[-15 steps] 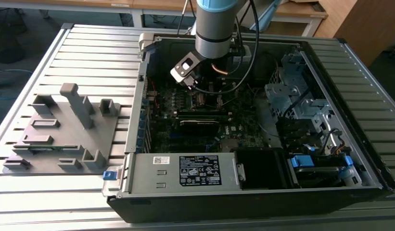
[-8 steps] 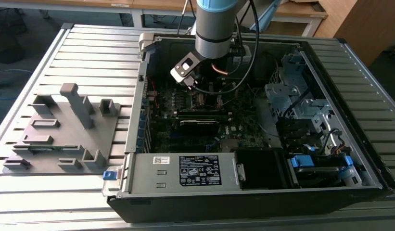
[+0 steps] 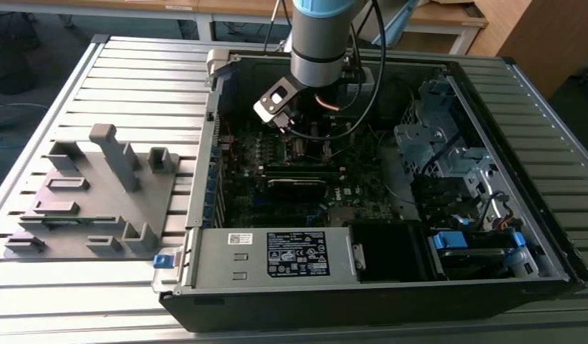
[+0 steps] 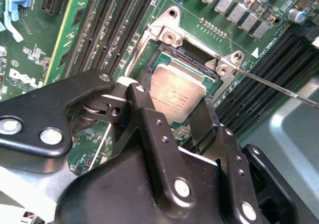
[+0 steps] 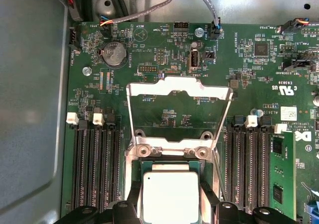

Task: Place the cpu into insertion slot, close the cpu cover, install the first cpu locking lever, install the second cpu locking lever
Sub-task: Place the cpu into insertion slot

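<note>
The cpu (image 4: 178, 95), a small silver-topped square chip, sits between my gripper's (image 4: 172, 100) two black fingers (image 4: 145, 84), which are shut on its sides. It hangs just over the insertion slot (image 4: 183, 59), a black recess with a silvery rim, and covers most of it. In the first wrist view the cpu (image 5: 169, 191) lies just below the slot's hinge edge (image 5: 169, 153). The cpu cover (image 5: 179, 84), a thin silver frame, stands swung open behind the slot. A thin locking lever (image 4: 279, 87) sticks out sideways. In the exterior view the gripper (image 3: 286, 123) is low inside the computer case.
Long black memory slots (image 5: 94, 169) flank the socket on both sides. Cables (image 3: 365, 93) hang beside the arm. The case's metal walls (image 3: 210, 143) and drive cage (image 3: 437, 143) ring the motherboard. A grey fixture block (image 3: 84, 193) lies on the slatted table at the exterior view's left.
</note>
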